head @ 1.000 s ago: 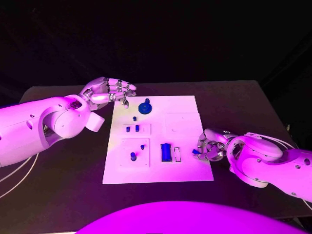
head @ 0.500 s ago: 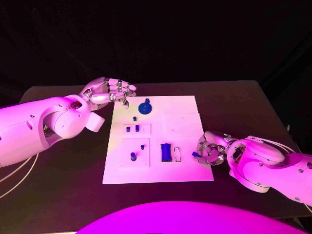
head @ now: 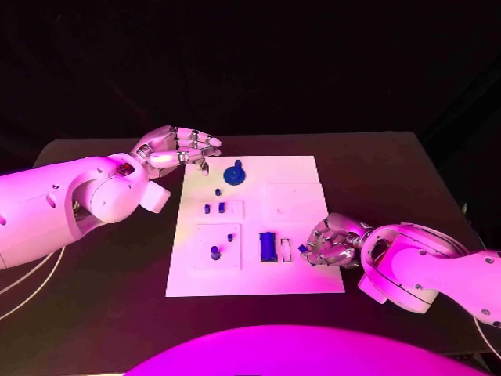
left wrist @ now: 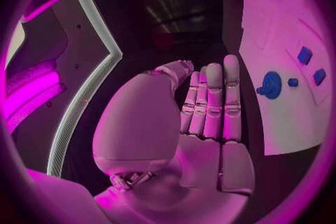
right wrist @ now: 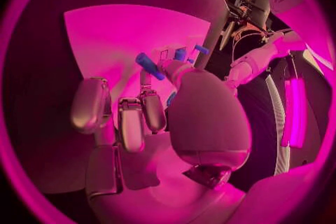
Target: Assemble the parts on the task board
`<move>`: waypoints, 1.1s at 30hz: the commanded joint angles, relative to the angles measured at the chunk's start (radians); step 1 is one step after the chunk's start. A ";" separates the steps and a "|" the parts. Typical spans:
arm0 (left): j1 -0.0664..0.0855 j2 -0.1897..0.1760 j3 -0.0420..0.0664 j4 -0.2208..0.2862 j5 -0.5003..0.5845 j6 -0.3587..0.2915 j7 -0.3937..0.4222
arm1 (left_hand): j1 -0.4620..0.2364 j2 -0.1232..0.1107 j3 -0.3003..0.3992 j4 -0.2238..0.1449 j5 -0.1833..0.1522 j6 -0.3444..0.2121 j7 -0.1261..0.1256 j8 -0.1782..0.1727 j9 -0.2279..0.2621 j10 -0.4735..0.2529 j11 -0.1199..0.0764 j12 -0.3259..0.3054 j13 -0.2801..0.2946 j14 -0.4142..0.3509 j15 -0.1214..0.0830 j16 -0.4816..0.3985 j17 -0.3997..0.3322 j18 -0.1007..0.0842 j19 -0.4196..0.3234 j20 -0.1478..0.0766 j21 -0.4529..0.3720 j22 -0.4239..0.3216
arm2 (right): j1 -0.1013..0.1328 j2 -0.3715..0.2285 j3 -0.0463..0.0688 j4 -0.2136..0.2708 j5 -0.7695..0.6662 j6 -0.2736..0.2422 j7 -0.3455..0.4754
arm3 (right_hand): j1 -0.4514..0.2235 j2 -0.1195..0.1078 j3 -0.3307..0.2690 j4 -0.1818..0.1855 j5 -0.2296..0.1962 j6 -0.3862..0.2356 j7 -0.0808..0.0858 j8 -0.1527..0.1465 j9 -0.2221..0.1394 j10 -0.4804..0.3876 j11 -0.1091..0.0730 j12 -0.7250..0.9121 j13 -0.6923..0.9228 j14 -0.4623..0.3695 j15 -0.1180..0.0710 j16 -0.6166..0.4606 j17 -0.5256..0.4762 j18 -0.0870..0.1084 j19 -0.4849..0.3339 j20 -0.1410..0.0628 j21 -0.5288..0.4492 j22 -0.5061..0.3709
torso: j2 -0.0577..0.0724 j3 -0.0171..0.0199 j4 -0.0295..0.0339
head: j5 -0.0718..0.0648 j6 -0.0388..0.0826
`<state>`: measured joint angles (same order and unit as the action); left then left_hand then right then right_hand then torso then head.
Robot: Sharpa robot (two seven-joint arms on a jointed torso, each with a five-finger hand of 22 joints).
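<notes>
The white task board lies in the middle of the table. On it are a round blue part, a small peg, two small pieces in a recess, another peg and a blue block. My right hand hangs over the board's right edge beside the block and pinches a small blue peg between thumb and finger. My left hand hovers at the board's far left corner, fingers curled together, holding nothing. The round part also appears beyond the left hand.
Bare black table surrounds the board on all sides. My left forearm lies over the table's left part, and my right forearm over its near right corner.
My right hand has shifted slightly left and risen a little over the board's right edge, still holding the blue peg. The left hand has stayed in place.
</notes>
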<state>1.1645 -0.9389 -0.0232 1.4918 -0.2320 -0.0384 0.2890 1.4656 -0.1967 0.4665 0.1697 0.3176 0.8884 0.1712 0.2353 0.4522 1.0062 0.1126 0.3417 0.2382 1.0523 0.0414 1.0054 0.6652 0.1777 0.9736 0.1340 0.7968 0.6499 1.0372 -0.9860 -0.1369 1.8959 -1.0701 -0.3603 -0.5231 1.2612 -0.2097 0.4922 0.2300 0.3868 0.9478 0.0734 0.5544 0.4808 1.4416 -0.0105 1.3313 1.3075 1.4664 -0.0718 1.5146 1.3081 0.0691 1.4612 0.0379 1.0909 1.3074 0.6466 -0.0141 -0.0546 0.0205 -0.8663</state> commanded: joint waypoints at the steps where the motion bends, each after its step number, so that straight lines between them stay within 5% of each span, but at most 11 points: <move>1: 0.000 0.003 0.000 0.002 0.013 0.017 0.009 | 0.000 0.006 0.005 -0.003 0.004 0.002 0.006 -0.003 -0.001 0.002 0.002 -0.004 -0.001 -0.006 0.000 -0.004 -0.001 0.006 0.001 0.000 -0.003 -0.001 | 0.001 0.013 0.000 -0.005 0.105 -0.029 0.017 | -0.010 0.000 0.011 -0.004 -0.001 -0.002 -0.006 0.001 0.002 0.005 0.003 0.008 0.082 0.086 0.001 0.007 0.181 0.005 0.012 0.000 0.001 0.164 | 0.001 -0.0003 -0.0010 | -0.001 0.001; 21: 0.000 0.001 0.000 0.005 0.013 0.022 0.009 | 0.000 0.006 0.005 -0.003 0.004 0.002 0.006 -0.003 -0.001 0.002 0.002 -0.004 -0.001 -0.006 0.000 -0.004 -0.001 0.006 0.001 0.000 -0.003 -0.001 | 0.002 0.089 0.000 -0.061 0.056 -0.052 -0.018 | -0.030 0.000 0.007 0.004 0.006 0.004 -0.009 0.006 0.005 0.008 0.001 0.013 0.087 0.087 0.000 0.009 0.184 0.005 0.013 -0.001 0.002 0.164 | 0.002 -0.0001 -0.0018 | 0.001 -0.003; 33: 0.000 -0.001 0.000 0.006 0.014 0.025 0.006 | -0.002 0.007 0.005 -0.002 0.005 -0.001 0.008 -0.004 -0.002 0.001 0.003 -0.005 -0.001 -0.006 0.001 -0.004 -0.001 0.006 0.001 0.000 -0.003 0.000 | 0.002 0.113 0.000 -0.084 0.058 0.008 -0.023 | -0.088 0.010 -0.012 0.043 -0.074 0.003 -0.007 0.005 0.007 0.008 0.003 0.012 0.086 0.087 0.001 0.008 0.183 0.006 0.012 0.000 -0.005 0.163 | 0.000 0.0003 -0.0009 | 0.003 -0.006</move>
<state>1.1645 -0.9399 -0.0231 1.4953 -0.2245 -0.0354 0.2890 1.4656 -0.1967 0.4665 0.1697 0.3175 0.8884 0.1712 0.2353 0.4509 1.0062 0.1126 0.3417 0.2383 1.0523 0.0414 1.0054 0.6654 0.1777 0.9736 0.1339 0.7968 0.6500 1.0394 -0.8755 -0.1369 1.8133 -1.0029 -0.3854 -0.5408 1.1812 -0.1998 0.4816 0.2677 0.3195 0.9566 0.0650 0.5662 0.4901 1.4416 -0.0105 1.3413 1.3075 1.4664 -0.0717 1.5187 1.3078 0.0692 1.4611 0.0379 1.0902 1.3081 0.6473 -0.0139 -0.0558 0.0226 -0.8726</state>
